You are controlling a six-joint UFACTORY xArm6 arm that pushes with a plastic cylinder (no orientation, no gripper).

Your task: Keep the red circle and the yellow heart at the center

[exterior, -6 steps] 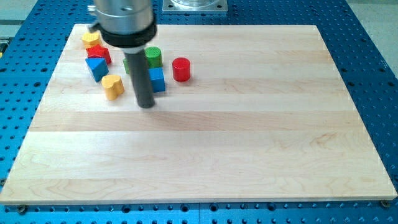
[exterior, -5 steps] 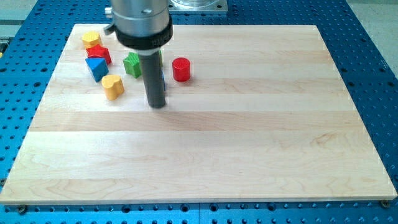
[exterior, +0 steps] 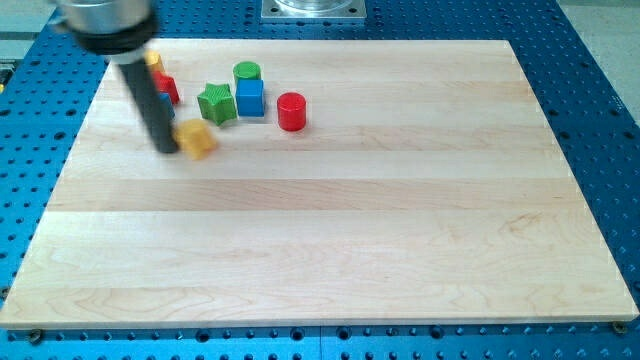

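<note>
The red circle [exterior: 291, 110] stands on the wooden board at the upper left of middle. The yellow heart [exterior: 197, 139] lies to its left and a little lower. My tip [exterior: 167, 149] rests on the board right against the heart's left side. The rod slants up to the view's top left and hides most of a blue block [exterior: 163, 102] behind it.
A green star block [exterior: 216, 103], a blue cube [exterior: 250, 97] and a green cylinder [exterior: 247, 72] sit between the heart and the red circle. A red block [exterior: 166, 87] and a yellow block [exterior: 154, 61] show partly behind the rod near the board's top left corner.
My tip swung from right of the heart, near the blue cube, over to the heart's left side. The yellow heart has shifted a little to the right.
</note>
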